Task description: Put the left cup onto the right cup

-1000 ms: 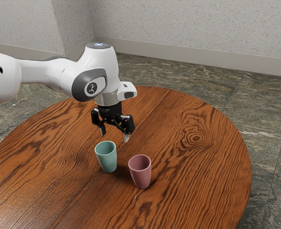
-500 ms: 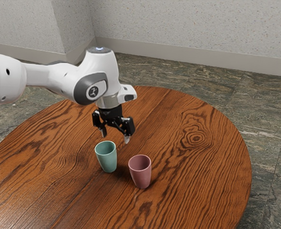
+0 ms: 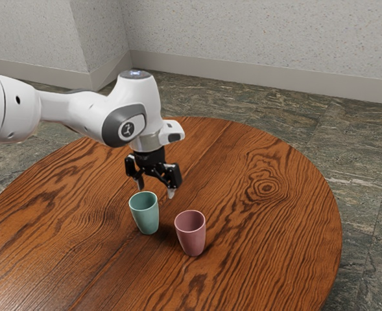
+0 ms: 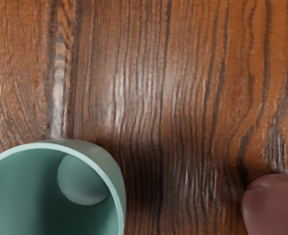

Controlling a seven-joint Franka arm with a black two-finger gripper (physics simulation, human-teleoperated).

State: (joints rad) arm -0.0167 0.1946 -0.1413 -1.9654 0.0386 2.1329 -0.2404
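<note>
Fingers [image 3: 170, 188] of my gripper [image 3: 155, 186] stand apart, empty, hovering just above the green cup [image 3: 144, 212]. Pink cup [image 3: 190, 232] stands upright near it on the table [image 3: 268, 194].

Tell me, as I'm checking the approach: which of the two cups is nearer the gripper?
The green cup, at the exterior view's left of the pink cup. The open gripper hangs just over its rim; the pink one stands aside.

Tool [image 3: 155, 188], jaws apart, hovers just above the green cup [image 3: 144, 214]; the pink cup [image 3: 190, 233] stands near it, both upright on the round worktop [image 3: 268, 220].
</note>
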